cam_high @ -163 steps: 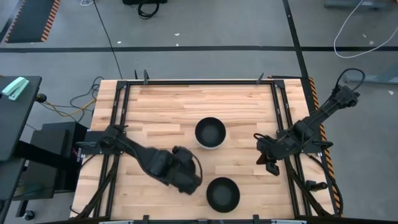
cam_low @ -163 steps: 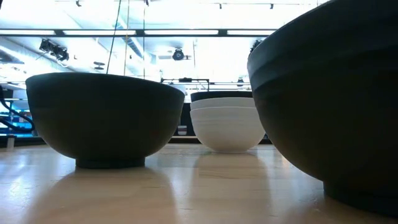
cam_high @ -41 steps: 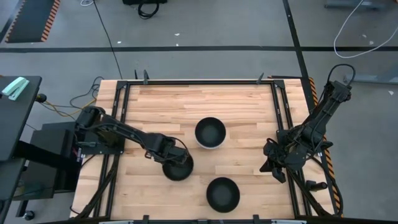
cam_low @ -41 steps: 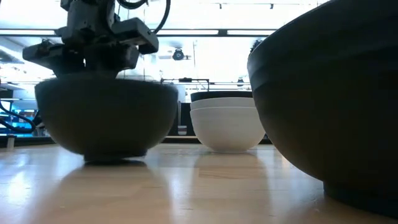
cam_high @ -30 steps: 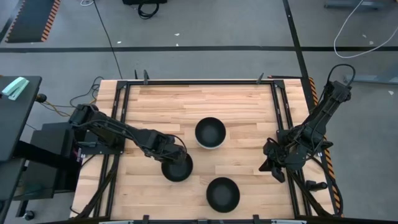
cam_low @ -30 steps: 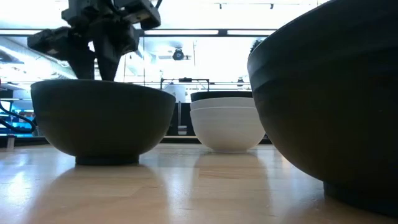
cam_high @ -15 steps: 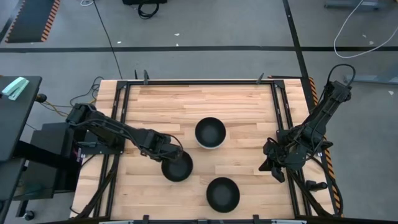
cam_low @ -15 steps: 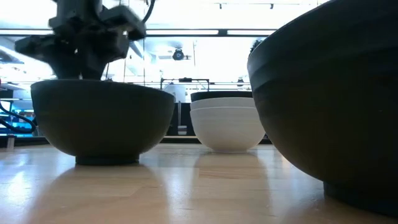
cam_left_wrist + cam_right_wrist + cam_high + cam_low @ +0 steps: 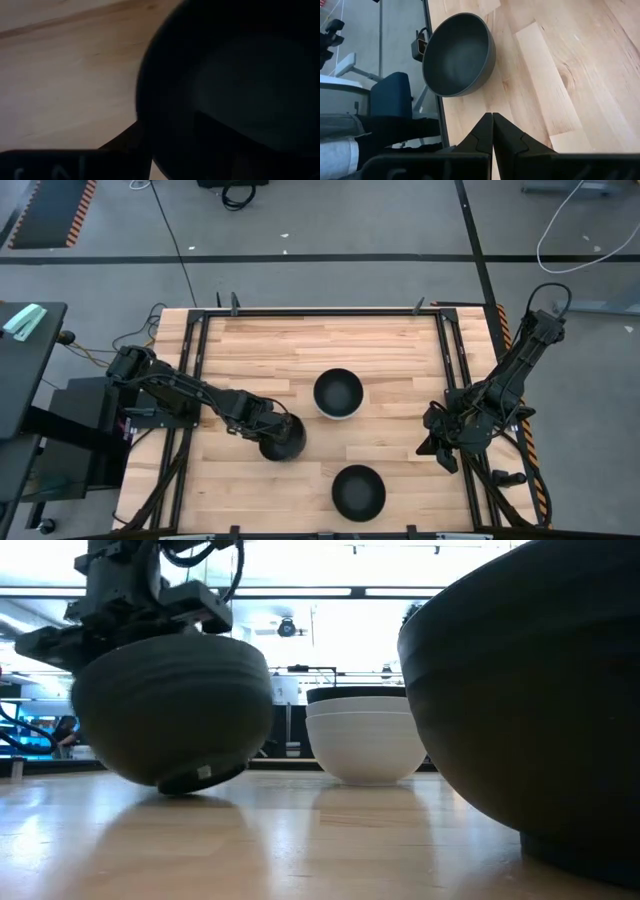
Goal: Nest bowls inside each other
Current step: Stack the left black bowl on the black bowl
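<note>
A glossy black bowl [image 9: 284,437] is tipped on its side left of the table's middle, at my left gripper [image 9: 268,427], which is part open. In the low view this bowl [image 9: 170,715] shows its foot [image 9: 192,778] turned toward the near edge. A black bowl sits nested on top of two white bowls in a stack [image 9: 338,393] at the middle, also in the low view [image 9: 365,745]. A third black bowl [image 9: 358,491] stands on its foot near the near edge. My right gripper [image 9: 437,445] waits shut at the right edge. My left gripper straddles the black bowl's rim [image 9: 144,120], one finger [image 9: 225,142] inside the hollow and one finger [image 9: 122,145] outside the wall. It comes from the table's left, slanting down. The bowl is tilted; whether its lower wall touches the wood I cannot tell.
The near black bowl [image 9: 530,710] fills the right of the low view and shows in the right wrist view [image 9: 460,55] ahead of my shut right gripper [image 9: 492,125]. Bare wood lies along the far side [image 9: 320,340]. Black frame rails [image 9: 195,360] border the table.
The black bowl stood flat on its foot half a second ago; now it is tipped over, foot swung toward the near edge, and shifted slightly toward the far side. My left gripper has dropped onto its rim and tipped it. The right arm kept still.
</note>
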Action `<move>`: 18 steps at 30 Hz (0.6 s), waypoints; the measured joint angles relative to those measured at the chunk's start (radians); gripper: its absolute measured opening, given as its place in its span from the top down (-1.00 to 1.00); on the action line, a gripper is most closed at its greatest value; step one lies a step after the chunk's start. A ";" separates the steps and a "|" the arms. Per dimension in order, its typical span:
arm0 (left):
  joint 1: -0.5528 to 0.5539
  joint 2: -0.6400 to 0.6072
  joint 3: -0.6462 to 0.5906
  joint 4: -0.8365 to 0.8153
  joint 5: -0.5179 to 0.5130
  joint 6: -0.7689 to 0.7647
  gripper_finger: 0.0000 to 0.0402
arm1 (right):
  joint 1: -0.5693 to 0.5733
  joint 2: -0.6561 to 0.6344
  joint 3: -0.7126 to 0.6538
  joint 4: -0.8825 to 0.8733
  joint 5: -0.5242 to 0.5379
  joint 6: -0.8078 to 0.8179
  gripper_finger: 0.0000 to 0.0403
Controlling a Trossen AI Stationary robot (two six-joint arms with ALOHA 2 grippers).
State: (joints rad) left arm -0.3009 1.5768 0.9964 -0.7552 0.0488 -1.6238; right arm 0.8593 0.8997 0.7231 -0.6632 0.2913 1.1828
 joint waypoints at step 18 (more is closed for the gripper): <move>0.030 0.000 0.131 -0.196 -0.062 0.093 0.28 | 0.000 0.000 0.000 0.000 0.000 0.004 0.94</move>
State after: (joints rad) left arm -0.2710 1.5768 1.1277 -0.9513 -0.0137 -1.5310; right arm 0.8593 0.8997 0.7231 -0.6632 0.2913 1.1870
